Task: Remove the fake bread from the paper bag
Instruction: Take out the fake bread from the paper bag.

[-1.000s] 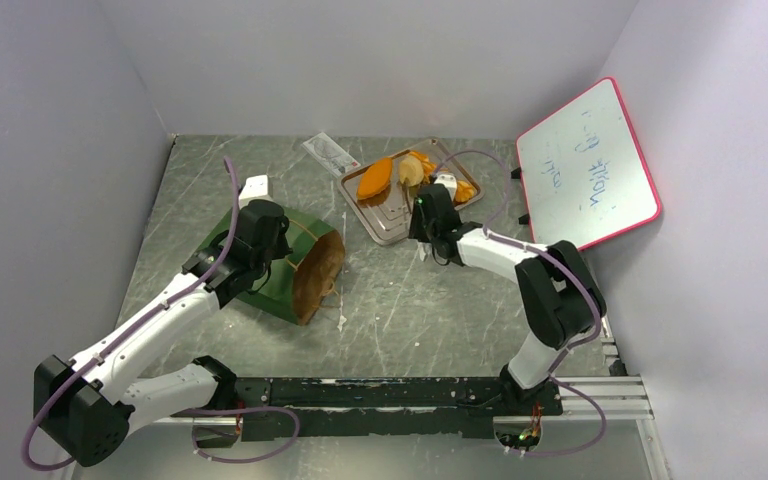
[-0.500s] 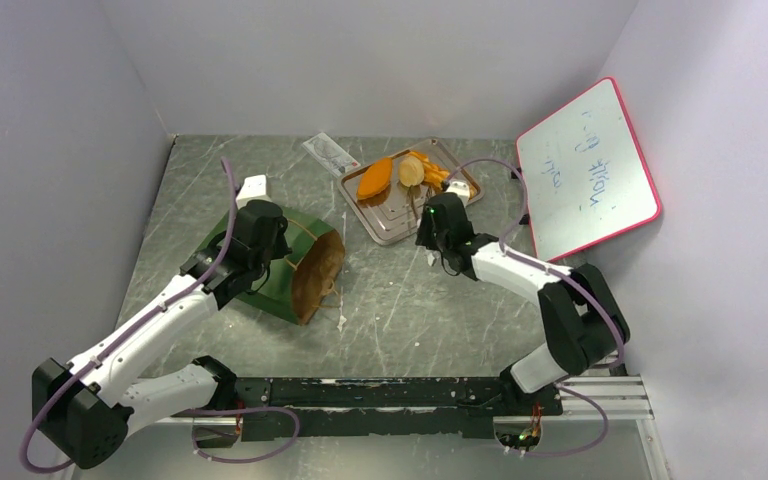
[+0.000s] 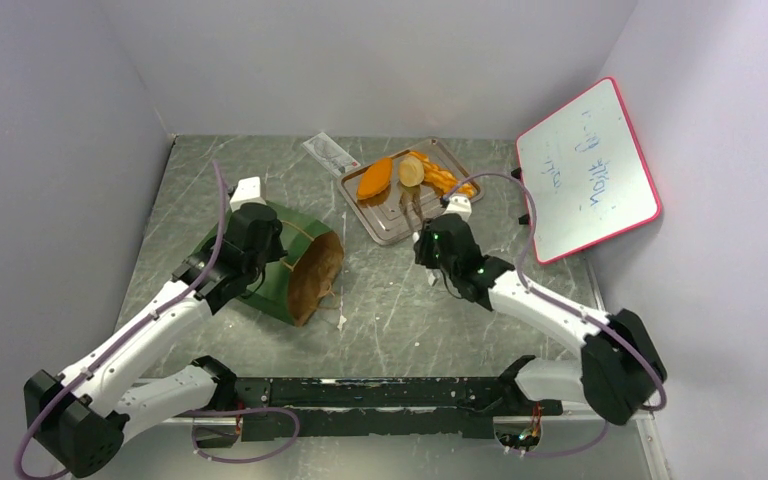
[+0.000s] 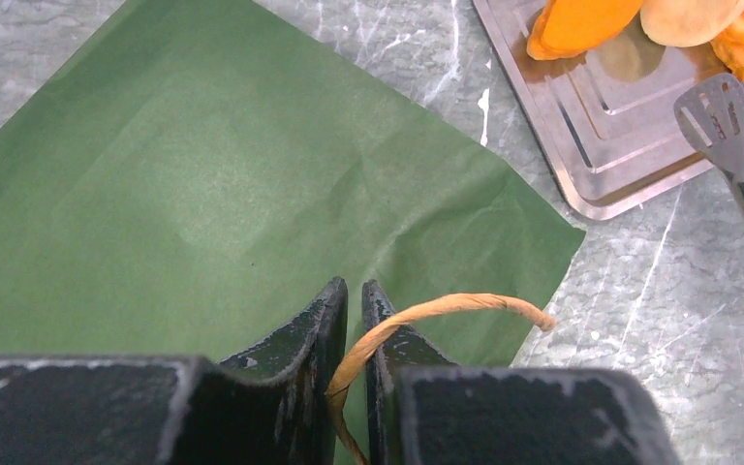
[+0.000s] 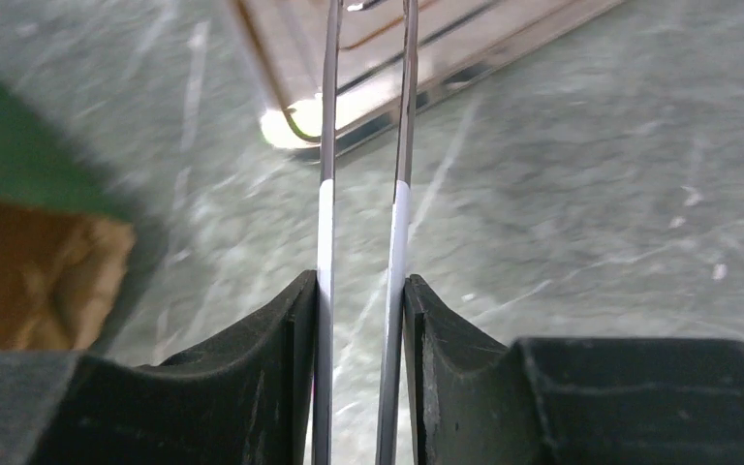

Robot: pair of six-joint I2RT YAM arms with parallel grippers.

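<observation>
The dark green paper bag (image 3: 278,262) lies on its side, its brown mouth facing right. My left gripper (image 3: 259,236) is shut on the bag's tan handle (image 4: 446,310), over the green side (image 4: 203,194). An orange oval loaf (image 3: 374,178), a round bun (image 3: 412,172) and a braided stick (image 3: 440,178) lie on the metal tray (image 3: 392,228). My right gripper (image 3: 428,236) is shut on metal tongs (image 5: 327,194), whose tips (image 4: 727,116) hang empty over the tray, by the bun. The bag's inside is mostly hidden.
A pink-framed whiteboard (image 3: 585,165) leans against the right wall. A small clear packet (image 3: 330,155) lies behind the tray. White walls close in the left, back and right. The bag's brown mouth (image 5: 39,281) shows at the left of the right wrist view.
My right gripper has drawn the tongs back over the tray toward the near side, leaving the bun on the tray. The left gripper keeps its hold on the handle.
</observation>
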